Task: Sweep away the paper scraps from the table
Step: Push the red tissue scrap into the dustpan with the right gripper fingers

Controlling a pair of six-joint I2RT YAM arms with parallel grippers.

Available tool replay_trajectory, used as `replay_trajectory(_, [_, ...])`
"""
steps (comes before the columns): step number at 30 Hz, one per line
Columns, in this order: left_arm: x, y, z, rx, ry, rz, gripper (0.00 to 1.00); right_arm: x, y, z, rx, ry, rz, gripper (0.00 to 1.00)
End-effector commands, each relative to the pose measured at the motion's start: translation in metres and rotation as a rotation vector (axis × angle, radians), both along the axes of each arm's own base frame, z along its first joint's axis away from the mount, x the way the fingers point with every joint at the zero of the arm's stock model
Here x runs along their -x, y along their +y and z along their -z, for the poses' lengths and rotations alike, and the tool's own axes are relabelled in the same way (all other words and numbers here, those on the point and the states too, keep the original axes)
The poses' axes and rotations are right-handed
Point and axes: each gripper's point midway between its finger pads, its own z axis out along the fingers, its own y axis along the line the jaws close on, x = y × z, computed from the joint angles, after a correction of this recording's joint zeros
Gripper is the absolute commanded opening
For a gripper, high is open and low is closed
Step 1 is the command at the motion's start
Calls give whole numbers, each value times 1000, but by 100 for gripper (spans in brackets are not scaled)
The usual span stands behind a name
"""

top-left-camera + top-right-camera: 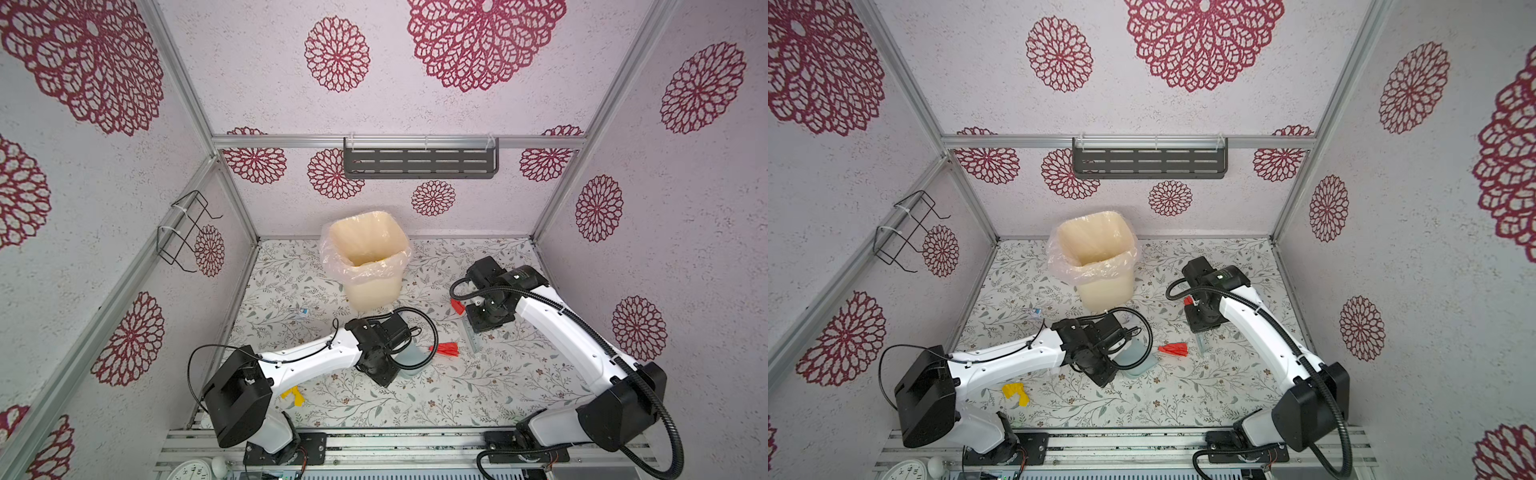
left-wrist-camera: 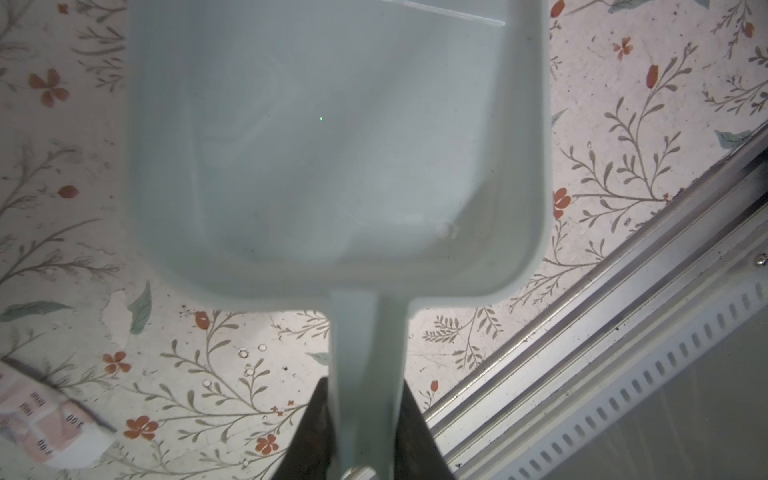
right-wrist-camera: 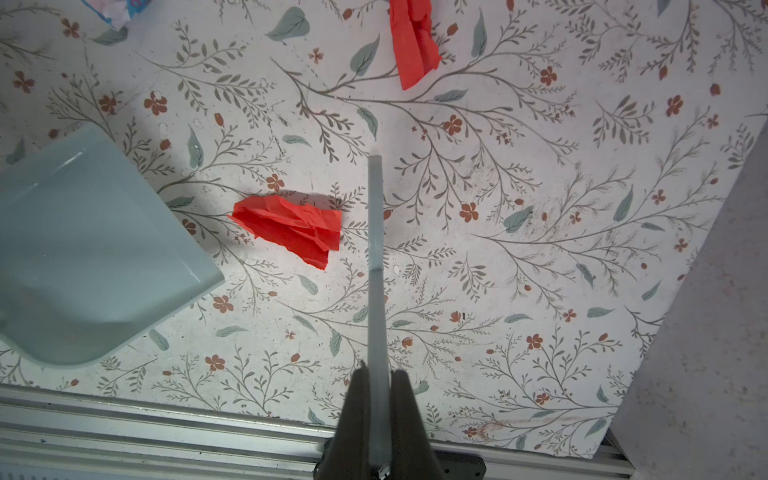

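Clamped between the dark jaws of the left gripper [image 2: 365,395], closest to the lens, was the handle of the pale blue dustpan [image 2: 332,145], its tray bare of any paper. The right gripper [image 3: 379,374] was likewise pinched tight on the brush [image 3: 375,249], which showed only as a slim pale strip seen edge-on, with no bristles to be made out.

Of the paper scraps, one red scrap [image 3: 291,228] lay on the table [image 3: 540,208] between the dustpan's open lip and the brush, touching neither. A second red scrap [image 3: 415,41] lay farther off, past the brush's tip. In a top view a yellow scrap [image 1: 1016,394] sat near the left arm's base, well apart from the dustpan, and a whitish scrap [image 1: 303,312] lay near the lined bin [image 1: 368,257].

Whether the dustpan's lip actually touched the table could not be told. Any gap would probably let the light paper slide underneath rather than in. A quick stroke could flip the crumpled scrap over the brush or past the tray's side. The brush, held by so thin a section, might twist in the jaws under side load. The yellow scrap — tucked close behind the left arm — looked awkward for either tool to reach.
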Motion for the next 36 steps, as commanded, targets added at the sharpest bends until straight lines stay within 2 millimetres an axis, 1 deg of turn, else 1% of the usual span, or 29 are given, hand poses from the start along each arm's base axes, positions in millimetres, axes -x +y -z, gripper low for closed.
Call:
replay_trajectory(1, [9,-1,-2,2,11,10,0,1,2,7,9,26,-51,0])
replay_trajectory(4, [13,0,-1,-9,14,14,0,10,9,13,-20,61,-67,0])
replay_trajectory(11, [18,1,6,-38,22,26,0,36,31,18,-84,117,-85,0])
replay_trajectory(14, [19,3,9,-48,22,24,0,42,40,15,-103,123,-88,0])
replay_trajectory(17, [19,3,11,-46,20,23,0,44,49,8,-129,119,-92,0])
replay_trajectory(19, [19,2,12,-47,23,26,0,42,49,4,-125,111,-94,0])
replay_trajectory(21, [19,2,13,-49,26,25,0,37,41,0,-72,88,-102,0])
replay_trajectory(23, [20,2,14,-49,28,26,0,28,33,-5,-21,59,-111,0])
replay_trajectory(25, [22,3,16,-54,33,30,0,19,30,-7,-7,42,-115,0])
replay_trajectory(29, [26,5,18,-62,49,35,0,2,33,-9,5,13,-136,0])
replay_trajectory(31, [27,4,17,-62,49,33,0,-2,37,-8,3,10,-146,0])
replay_trajectory(36, [27,3,13,-54,45,28,0,-4,44,2,-18,24,-165,0])
